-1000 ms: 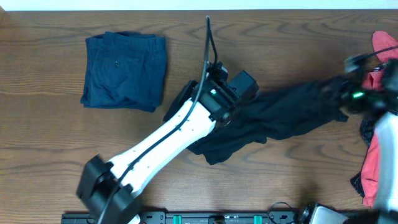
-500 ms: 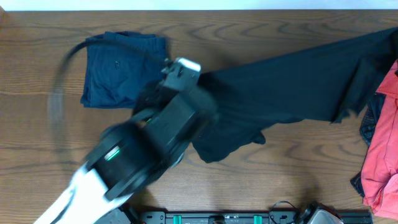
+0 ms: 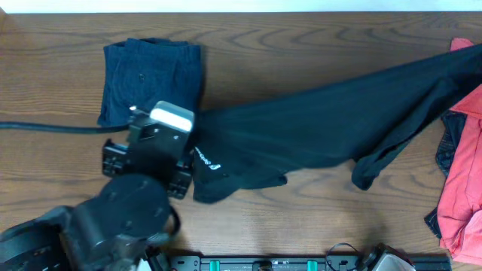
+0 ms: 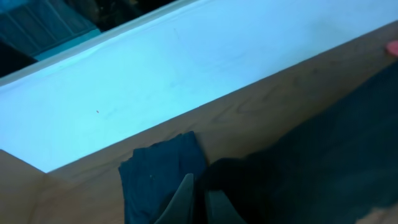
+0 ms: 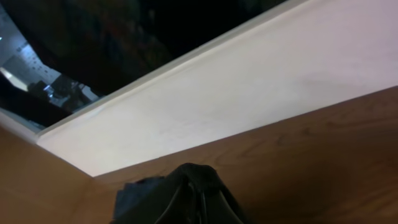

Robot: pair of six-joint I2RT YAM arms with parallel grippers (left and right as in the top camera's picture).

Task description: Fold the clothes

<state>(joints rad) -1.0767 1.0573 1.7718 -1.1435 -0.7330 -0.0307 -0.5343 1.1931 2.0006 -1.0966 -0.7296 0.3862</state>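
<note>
Clothes-folding looks early: navy-blue fabric shorts (image 3: 151, 79) sit folded at ten o'clock. Long black garment (image 3: 316, 128), clenched at its ends by left gripper (image 4: 199, 200) and right gripper (image 5: 198, 196), and coral-red pieces (image 3: 461, 196) at three o'clock need folding.

Black garment (image 3: 324, 113) with white logo (image 3: 205, 159), navy-blue shorts (image 3: 154, 71), coral-red pieces (image 3: 459, 196), brown wood-grain table (image 3: 301, 38).

above my wooden desk (image 3: 316, 45) my grippers hold up a long black garment (image 3: 324, 120); navy shorts (image 3: 151, 75) lie just left of it, coral-red pieces (image 3: 459, 196) beside its right end.
</note>
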